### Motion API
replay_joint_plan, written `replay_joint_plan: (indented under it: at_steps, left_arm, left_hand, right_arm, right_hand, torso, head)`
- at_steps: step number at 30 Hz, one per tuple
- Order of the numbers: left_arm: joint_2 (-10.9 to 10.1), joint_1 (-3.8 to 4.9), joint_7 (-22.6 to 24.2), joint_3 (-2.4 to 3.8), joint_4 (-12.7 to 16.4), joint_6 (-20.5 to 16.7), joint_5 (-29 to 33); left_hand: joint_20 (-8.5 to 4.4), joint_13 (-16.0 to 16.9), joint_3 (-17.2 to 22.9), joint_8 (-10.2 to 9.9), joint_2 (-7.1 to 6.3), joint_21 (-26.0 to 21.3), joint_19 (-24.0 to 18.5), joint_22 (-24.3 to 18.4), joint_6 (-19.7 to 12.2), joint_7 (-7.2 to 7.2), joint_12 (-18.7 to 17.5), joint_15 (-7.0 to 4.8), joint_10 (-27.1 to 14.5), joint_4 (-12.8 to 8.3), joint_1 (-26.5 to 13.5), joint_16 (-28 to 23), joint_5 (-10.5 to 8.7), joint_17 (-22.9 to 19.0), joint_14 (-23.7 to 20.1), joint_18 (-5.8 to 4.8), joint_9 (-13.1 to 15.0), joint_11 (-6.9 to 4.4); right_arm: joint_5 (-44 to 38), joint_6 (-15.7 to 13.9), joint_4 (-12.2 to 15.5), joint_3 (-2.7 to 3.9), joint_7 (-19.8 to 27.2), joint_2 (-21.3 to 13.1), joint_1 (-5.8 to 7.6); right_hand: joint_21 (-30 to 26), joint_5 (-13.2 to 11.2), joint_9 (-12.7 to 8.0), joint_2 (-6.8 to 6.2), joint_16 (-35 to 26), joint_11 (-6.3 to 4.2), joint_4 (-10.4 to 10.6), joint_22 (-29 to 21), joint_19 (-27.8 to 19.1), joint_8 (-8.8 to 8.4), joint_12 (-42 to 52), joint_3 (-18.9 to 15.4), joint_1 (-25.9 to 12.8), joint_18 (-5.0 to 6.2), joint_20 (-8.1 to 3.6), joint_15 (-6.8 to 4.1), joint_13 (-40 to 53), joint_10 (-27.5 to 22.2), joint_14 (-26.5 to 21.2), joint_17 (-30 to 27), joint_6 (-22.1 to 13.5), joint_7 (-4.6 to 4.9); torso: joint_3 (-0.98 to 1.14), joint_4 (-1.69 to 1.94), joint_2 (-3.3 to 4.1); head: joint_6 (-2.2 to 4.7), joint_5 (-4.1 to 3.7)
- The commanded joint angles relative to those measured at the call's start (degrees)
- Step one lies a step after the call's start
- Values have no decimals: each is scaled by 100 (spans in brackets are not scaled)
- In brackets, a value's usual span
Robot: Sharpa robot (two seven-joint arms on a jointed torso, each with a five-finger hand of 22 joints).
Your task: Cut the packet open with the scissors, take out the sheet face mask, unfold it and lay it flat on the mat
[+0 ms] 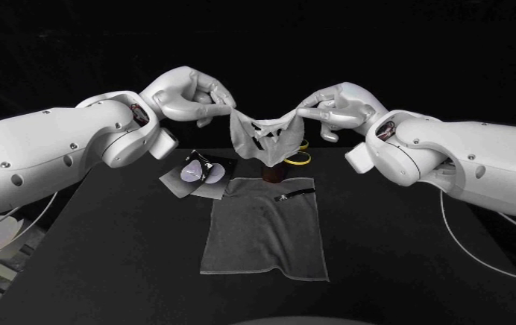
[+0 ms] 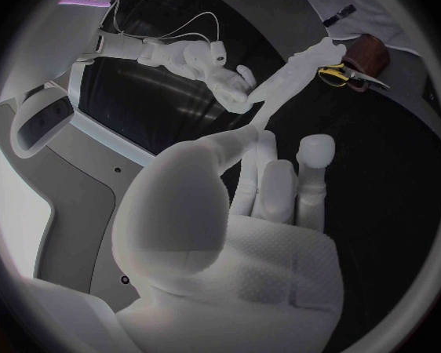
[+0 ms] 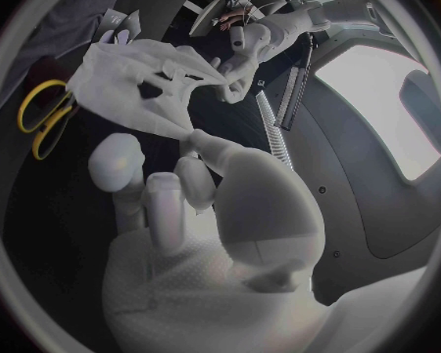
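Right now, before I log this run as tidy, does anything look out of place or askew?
A small dark scrap lies on the far edge of the mat, where the mask should go. The mask hangs creased between the left hand and right hand.

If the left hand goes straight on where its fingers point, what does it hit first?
Probably the right hand. The left hand points across the sheet mask both hands hold, at the right hand on its other edge; depth is unclear.
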Motion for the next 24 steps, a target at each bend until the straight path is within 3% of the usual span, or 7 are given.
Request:
replay_joint_plan:
  at_steps: [1,3,6,7,11,18,24]
  left_arm:
    - [-51,-37,27,64,7,-89,84]
    - [-72,25,-58,-93,53,105,-6]
    - [-104,63,-69,-183,122,149,-65]
    - [-128,58,-39,-196,156,127,-52]
    - [-230,45,3,-217,228,101,-1]
    - [-385,14,29,-271,397,108,-66]
    - [-416,-98,63,-299,463,110,-133]
  left_hand:
    - [-12,-13,37,1,2,145,152,126,28,-2,-32,-17,12,-43,66,112,17,282,156,6,-10,-17]
    - [-13,-15,27,1,-14,-46,0,-31,38,9,-33,-12,24,-45,44,8,18,-75,-3,56,-14,-4]
    - [-6,-18,-7,3,-3,-94,-40,-63,45,17,-32,0,49,6,7,-42,18,-166,-55,58,-17,3]
    - [-6,-18,-6,3,1,-68,-19,-42,46,16,-32,0,50,8,9,-23,18,-98,-24,51,-17,2]
    - [-5,-19,-1,2,14,7,45,19,45,10,-34,-2,52,11,17,5,19,-2,22,31,-19,-3]
    - [-4,-20,-9,1,2,-56,-6,-32,44,10,-36,-4,52,10,16,-9,18,-48,2,48,-21,-5]
    - [-2,-24,-18,-3,-12,-55,-6,-31,38,12,-43,-6,48,8,17,-6,19,-33,9,46,-24,-5]
  right_arm:
    - [51,-5,95,126,139,-47,-42]
    - [35,27,80,107,116,-115,42]
    - [37,76,83,75,105,-143,59]
    - [35,108,117,62,106,-172,34]
    - [-10,224,228,42,70,-249,8]
    - [-150,270,362,23,38,-410,-16]
    - [-190,283,364,19,45,-422,-23]
  right_hand:
    - [-46,40,281,14,-11,-80,-216,251,1,252,7,231,44,100,-3,-36,2,100,452,949,48,-27]
    - [-9,40,282,14,0,-80,-217,263,12,252,27,232,44,93,-2,-36,21,110,455,961,48,-27]
    - [52,39,284,8,-1,-79,-216,283,29,254,7,229,40,83,-2,-36,4,102,455,960,48,-25]
    - [24,39,284,8,1,-79,-216,274,21,254,12,229,39,88,-2,-36,9,104,455,962,48,-25]
    - [16,39,285,8,0,-79,-216,271,19,254,14,230,39,89,-2,-36,11,105,455,961,47,-25]
    - [21,39,286,7,-6,-79,-216,273,20,254,8,230,38,89,-3,-36,7,103,453,954,46,-25]
    - [22,39,288,5,-5,-78,-215,274,21,254,17,229,33,88,-3,-36,17,109,454,956,44,-24]
  torso:
    - [-4,-39,42]
    - [25,29,-5]
    - [11,23,-34]
    - [-2,3,-21]
    - [11,-2,-33]
    - [2,18,-65]
    - [-4,22,-66]
  head:
    - [50,-44]
    - [22,-65]
    - [-17,17]
    - [8,44]
    - [-35,-2]
    - [-30,-22]
    - [-13,-74]
